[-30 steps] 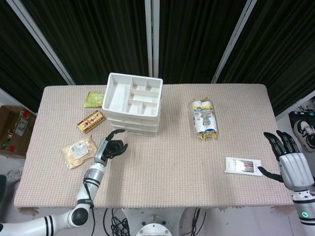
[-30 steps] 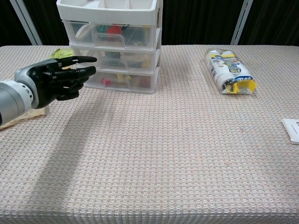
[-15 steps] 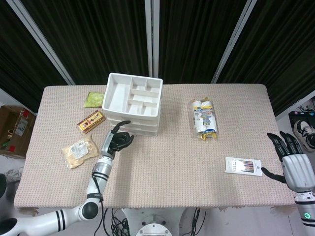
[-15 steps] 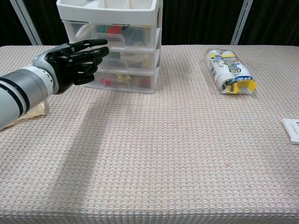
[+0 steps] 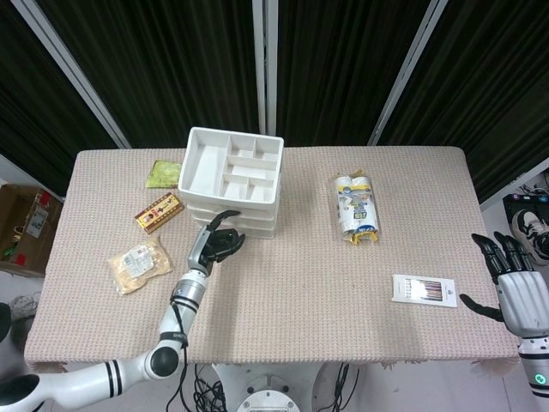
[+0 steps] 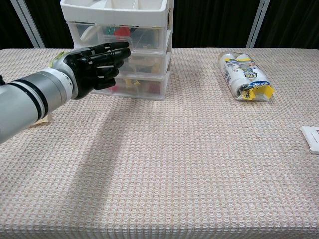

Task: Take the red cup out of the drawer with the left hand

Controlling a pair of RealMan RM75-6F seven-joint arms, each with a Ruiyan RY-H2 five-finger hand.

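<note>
Left hand (image 6: pixel 94 65) raised before drawer unit (image 6: pixel 119 47), holding nothing. Fingers (image 6: pixel 112 52) extended and slightly apart, thumb lower, tips at front of top drawer; contact with drawer front cannot be told. Red cup (image 6: pixel 121 32) inside closed top drawer, just above and behind fingertips, partly visible through clear front. Right hand (image 5: pixel 521 290) at table (image 5: pixel 300 292) edge, empty, fingers spread and pointing away from robot. Pencil box (image 5: pixel 424 289) lying flat just beside right thumb, apart from it. Packaged rolls (image 6: pixel 244 75) well apart from both hands.
</note>
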